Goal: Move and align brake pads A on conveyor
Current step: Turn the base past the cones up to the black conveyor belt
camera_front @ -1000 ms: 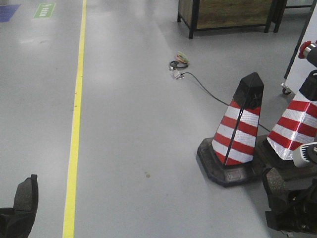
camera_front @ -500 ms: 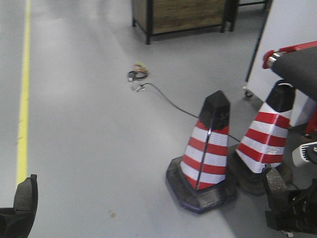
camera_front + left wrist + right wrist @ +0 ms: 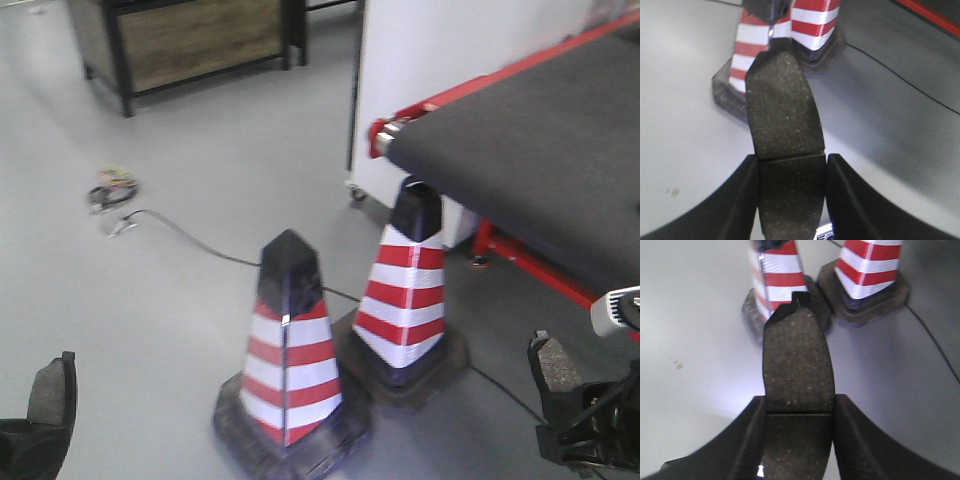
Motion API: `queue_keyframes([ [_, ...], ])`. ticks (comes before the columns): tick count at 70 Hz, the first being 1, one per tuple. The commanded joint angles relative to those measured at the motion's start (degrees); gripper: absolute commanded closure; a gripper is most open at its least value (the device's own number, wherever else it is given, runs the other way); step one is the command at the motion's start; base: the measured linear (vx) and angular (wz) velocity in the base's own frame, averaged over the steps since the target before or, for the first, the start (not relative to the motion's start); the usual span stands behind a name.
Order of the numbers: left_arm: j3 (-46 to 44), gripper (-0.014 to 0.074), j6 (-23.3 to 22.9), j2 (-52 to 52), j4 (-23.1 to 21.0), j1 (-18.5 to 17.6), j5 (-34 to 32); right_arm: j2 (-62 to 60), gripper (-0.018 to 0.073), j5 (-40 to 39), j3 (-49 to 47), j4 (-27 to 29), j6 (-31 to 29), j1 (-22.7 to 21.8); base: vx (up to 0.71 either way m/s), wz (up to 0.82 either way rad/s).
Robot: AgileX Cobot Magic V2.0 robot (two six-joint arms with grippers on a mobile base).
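Note:
My left gripper (image 3: 792, 167) is shut on a dark-grey brake pad (image 3: 782, 105), its groove level with the fingertips. That pad stands upright at the lower left of the front view (image 3: 52, 385), above the floor. My right gripper (image 3: 799, 405) is shut on a second brake pad (image 3: 797, 357), which shows at the lower right of the front view (image 3: 553, 362). The conveyor (image 3: 530, 150), a dark felt-like belt edged in red, fills the upper right, above and beyond the right gripper (image 3: 585, 425). Both pads hang over the grey floor, off the belt.
Two red-and-white striped cones (image 3: 290, 350) (image 3: 408, 290) stand on the floor between the arms, close to the conveyor's end. A black cable (image 3: 190, 245) runs across the floor. A white panel (image 3: 440, 50) and a wooden cabinet (image 3: 190, 35) stand at the back.
The front view has swung right: the cones slid left and the conveyor came into sight. Both grippers keep their pads in the same spots in the frame.

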Motion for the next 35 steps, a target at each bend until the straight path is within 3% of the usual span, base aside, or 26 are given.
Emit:
queue_keyframes([
  [1, -1.70, 0.0513, -0.01, -0.15, -0.78, -0.17, -4.27, -0.40, 0.0501, -3.69, -1.57, -0.38, -0.40, -0.05, 0.36, -0.65],
  [35, -1.70, 0.0513, -0.01, -0.15, -0.78, -0.17, -4.21, -0.40, 0.0501, -3.63, -1.57, -0.38, -0.40, -0.05, 0.33, -0.65],
])
